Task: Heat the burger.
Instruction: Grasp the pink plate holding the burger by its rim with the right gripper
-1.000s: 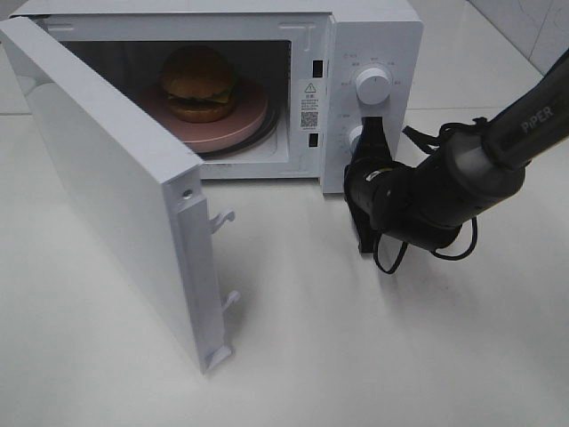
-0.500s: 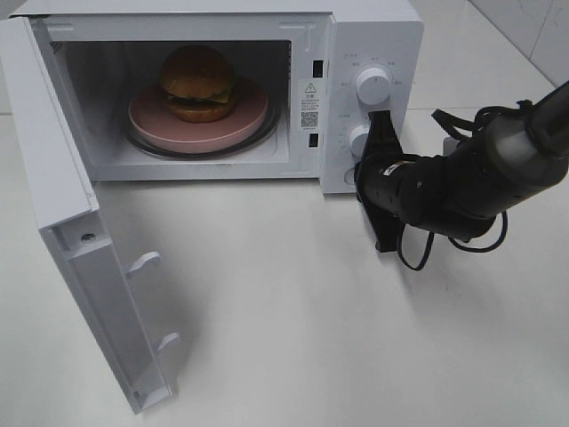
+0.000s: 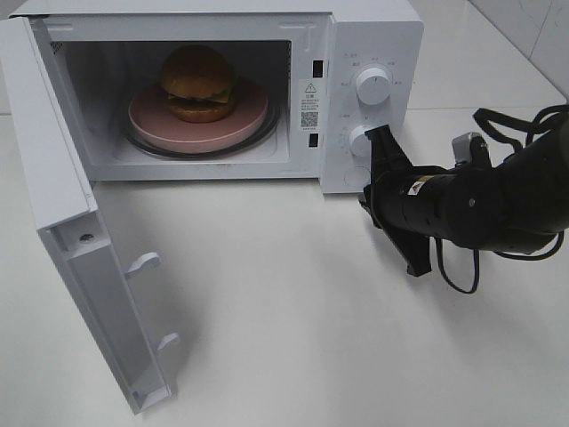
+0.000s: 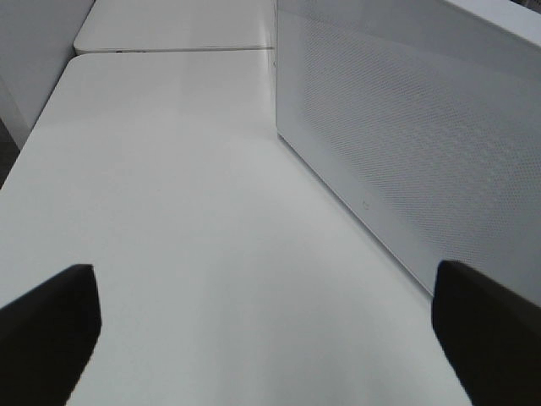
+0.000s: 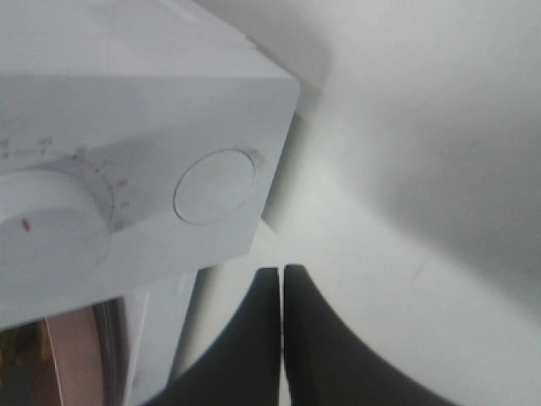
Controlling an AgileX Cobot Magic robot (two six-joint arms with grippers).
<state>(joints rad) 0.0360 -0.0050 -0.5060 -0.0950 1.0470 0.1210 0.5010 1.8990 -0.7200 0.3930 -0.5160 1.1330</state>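
Observation:
The burger (image 3: 197, 82), with its glossy brown bun, sits on a round pink plate (image 3: 244, 124) inside the open microwave (image 3: 373, 36). My right gripper (image 3: 380, 135) is shut and empty, its tip just right of the lower knob (image 3: 358, 140) on the control panel. In the right wrist view the shut right gripper (image 5: 281, 275) points at the panel's lower corner, just below a round button (image 5: 215, 186). The left gripper (image 4: 266, 338) stands open with nothing in it, beside the microwave's perforated side wall (image 4: 406, 152). It does not show in the exterior high view.
The microwave door (image 3: 62, 178) hangs wide open at the left, reaching out over the white table (image 3: 293, 338) toward its front edge. An upper knob (image 3: 372, 85) sits above the lower one. My right arm's cables loop at the right.
The microwave door has swung from half open to wide open. My right arm has drawn back to the right and lower, with the gripper tip still by the lower knob.

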